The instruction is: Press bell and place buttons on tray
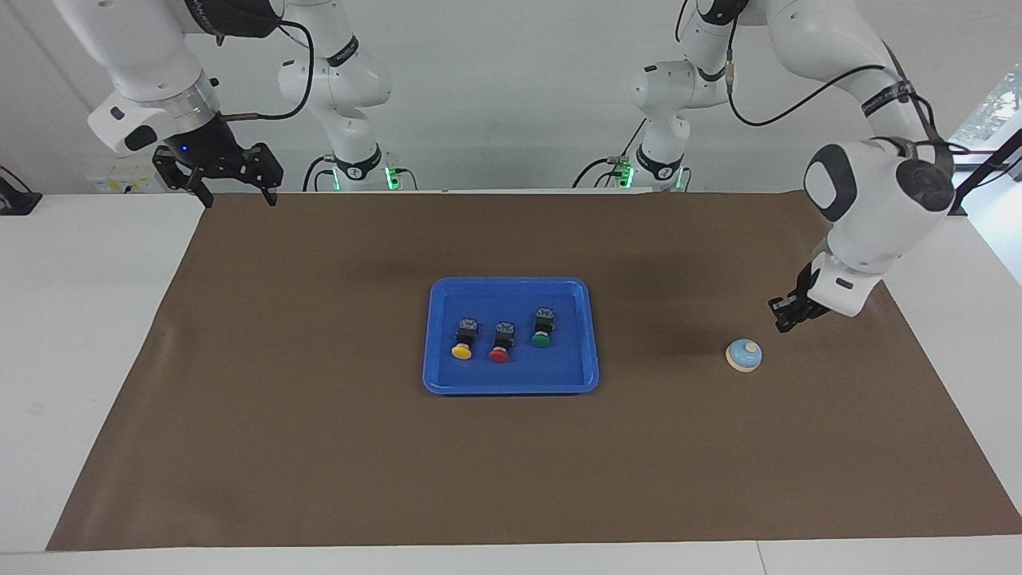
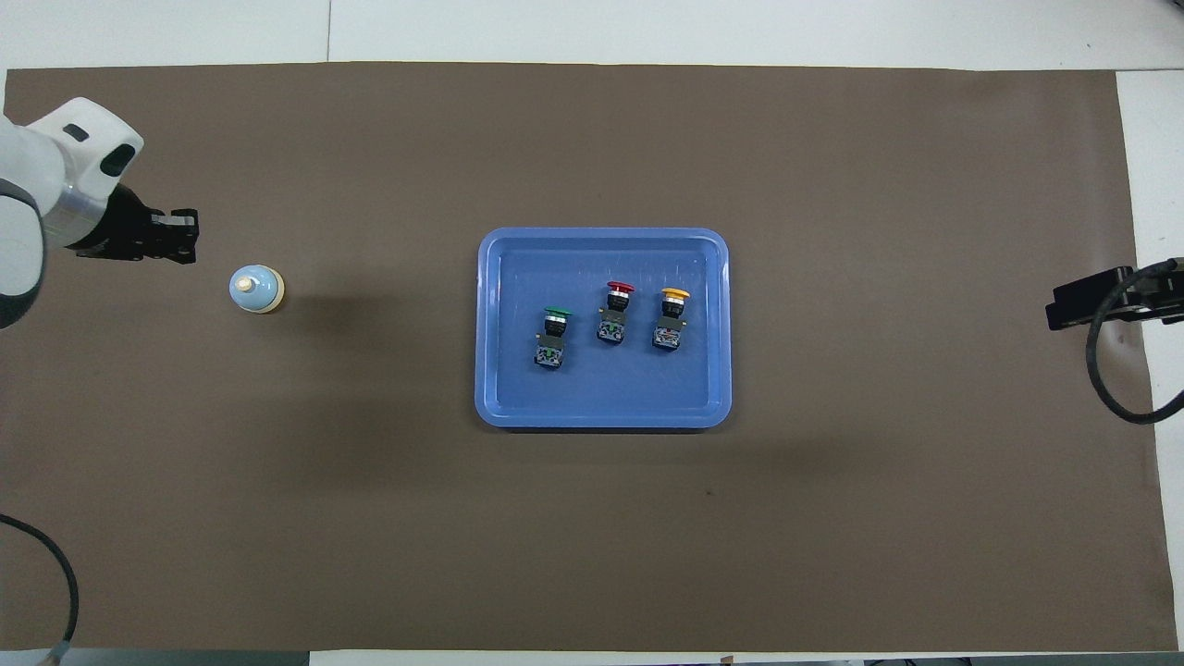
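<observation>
Facing view shows both grippers whole; overhead cuts right gripper (image 2: 1059,313) at mat edge. Brown mat (image 1: 319,447) covers worktop. Blue tray (image 1: 592,335) mid-mat holds yellow (image 1: 461,351), red (image 1: 498,355), green (image 1: 540,341) buttons. Bell (image 1: 743,354) near left arm's end. Left gripper (image 1: 781,324) above mat beside bell, holding nothing, fingers close together. Right gripper (image 1: 238,196) waits wide open over mat edge.
</observation>
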You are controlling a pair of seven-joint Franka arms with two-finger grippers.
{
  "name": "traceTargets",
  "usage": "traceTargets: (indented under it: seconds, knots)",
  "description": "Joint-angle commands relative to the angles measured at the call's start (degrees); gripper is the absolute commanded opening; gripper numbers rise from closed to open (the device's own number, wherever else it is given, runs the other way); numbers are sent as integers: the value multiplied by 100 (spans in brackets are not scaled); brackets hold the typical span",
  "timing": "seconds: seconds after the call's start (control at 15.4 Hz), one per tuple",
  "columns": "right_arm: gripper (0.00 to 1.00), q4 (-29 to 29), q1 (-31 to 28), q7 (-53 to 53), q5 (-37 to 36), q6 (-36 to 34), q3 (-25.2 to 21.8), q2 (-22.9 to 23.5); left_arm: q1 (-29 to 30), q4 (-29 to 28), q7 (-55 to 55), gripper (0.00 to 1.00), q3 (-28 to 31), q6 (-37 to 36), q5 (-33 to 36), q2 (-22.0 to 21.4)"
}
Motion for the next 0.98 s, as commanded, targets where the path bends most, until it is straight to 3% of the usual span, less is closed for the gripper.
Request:
traceTargets:
  seconds: [0.0,0.07,0.13,0.33,0.91]
  knots:
    - [100,-116,-109,-143,-41,9,85,-112,-6,-23,-26,46,36,-688,41,-773]
    - [100,-116,-109,-143,-41,9,85,-112,-6,-23,-35,80,36,-881,41,-993]
    - [100,-116,-109,-143,-41,9,85,-112,-6,-14,-35,100,36,-1075,41,-1195]
    - [100,-116,-109,-143,-41,9,85,-112,-6,-6,-26,100,53,-1584,41,-1609]
    - [100,-116,-109,-143,-41,9,85,-112,-85,91,-44,100,-8,-1955,41,-1637]
